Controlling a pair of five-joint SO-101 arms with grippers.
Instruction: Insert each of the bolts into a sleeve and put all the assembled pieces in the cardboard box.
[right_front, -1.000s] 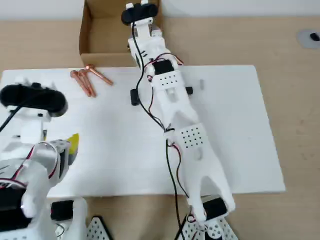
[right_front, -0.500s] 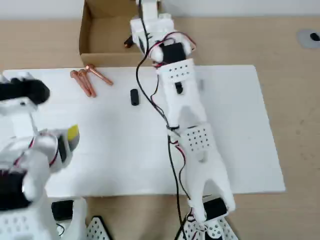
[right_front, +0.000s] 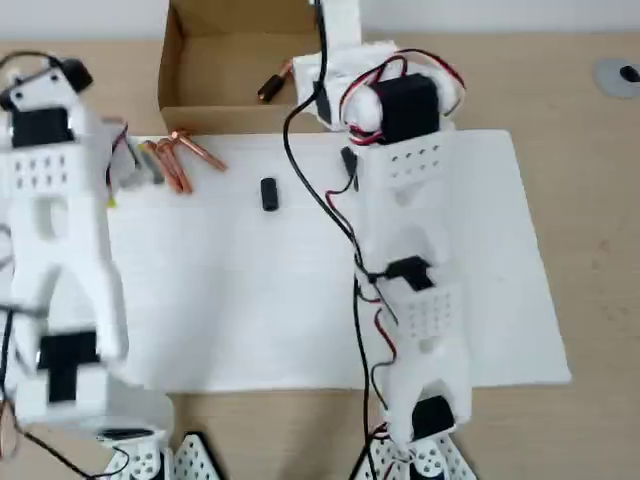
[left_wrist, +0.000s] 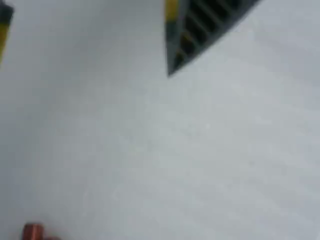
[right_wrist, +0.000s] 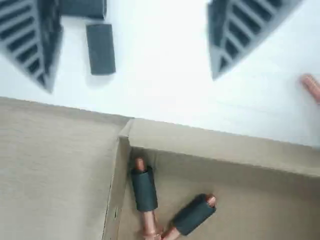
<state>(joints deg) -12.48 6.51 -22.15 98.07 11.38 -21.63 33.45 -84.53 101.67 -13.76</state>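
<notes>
Three copper bolts (right_front: 183, 155) lie on the white board near its far left corner. My left gripper (right_front: 135, 168) hangs just beside them, open and holding nothing; in the left wrist view (left_wrist: 85, 60) one bolt head (left_wrist: 32, 232) peeks in at the edge. Three black sleeves (right_front: 268, 193) (right_front: 348, 165) lie on the board near the cardboard box (right_front: 215, 118). My right gripper (right_wrist: 131, 82) is open above the box's front wall (right_wrist: 210, 145), near the sleeves (right_wrist: 100, 47). Two assembled pieces (right_wrist: 145, 192) (right_wrist: 192, 215) lie inside the box; one (right_front: 275, 85) shows in the high view.
The white board (right_front: 250, 300) covers most of the wooden table (right_front: 590, 200). The right arm (right_front: 410, 250) stretches over the board's middle right. Bare board lies between the two arms. A small dark object (right_front: 622, 73) sits at the table's far right.
The left arm swung from the near left up to the bolts. The right arm rose and drew back from the box, and an assembled piece now lies uncovered inside.
</notes>
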